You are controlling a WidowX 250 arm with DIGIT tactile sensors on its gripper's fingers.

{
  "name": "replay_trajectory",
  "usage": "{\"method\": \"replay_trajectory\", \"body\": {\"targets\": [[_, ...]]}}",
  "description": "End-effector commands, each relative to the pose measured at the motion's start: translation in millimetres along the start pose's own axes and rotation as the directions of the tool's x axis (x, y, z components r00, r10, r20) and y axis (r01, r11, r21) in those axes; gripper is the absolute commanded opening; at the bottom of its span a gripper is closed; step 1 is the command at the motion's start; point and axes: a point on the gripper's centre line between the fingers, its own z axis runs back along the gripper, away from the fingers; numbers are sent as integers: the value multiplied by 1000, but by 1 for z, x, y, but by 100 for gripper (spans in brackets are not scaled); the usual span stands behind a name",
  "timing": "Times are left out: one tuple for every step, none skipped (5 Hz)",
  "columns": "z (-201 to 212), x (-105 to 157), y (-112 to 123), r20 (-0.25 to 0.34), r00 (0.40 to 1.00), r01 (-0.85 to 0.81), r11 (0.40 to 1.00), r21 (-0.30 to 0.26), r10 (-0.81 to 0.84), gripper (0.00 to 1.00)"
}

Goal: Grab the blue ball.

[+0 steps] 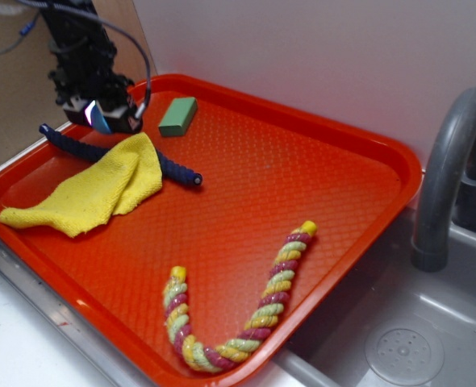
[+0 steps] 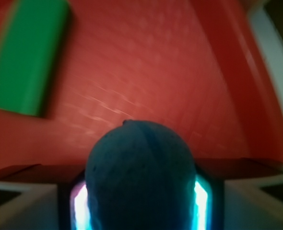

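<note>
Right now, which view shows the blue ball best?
The wrist view: the ball fills the lower centre, sitting between the fingers of the gripper above the tray. In the exterior view the gripper hides nearly all of it; only a small blue patch shows.

We're at a kitchen sink counter, set up as a robot test station. On the right there's a curved grey metal faucet (image 1: 452,173) rising over a grey moulded sink basin (image 1: 464,322), with a round perforated drain (image 1: 403,353) in its floor. A big red textured plastic serving tray (image 1: 286,177) sits beside the basin, a plain white wall (image 1: 319,48) behind it, and a black cabled robot arm (image 1: 81,48) stands at the far left corner.
</note>
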Motion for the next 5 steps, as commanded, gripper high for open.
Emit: {"method": "replay_trajectory", "body": {"targets": [[87,-2,-18,44,987,159,980,-119,-154,0],[129,-21,-20,84,966,257,955,-147,-246,0],[154,-34,-20,136,955,283,946,-158,-263,0],[165,-37,-21,127,959,276,941,-197,-255,0],[163,-31,-19,82,958,284,946,-159,-274,0]]}}
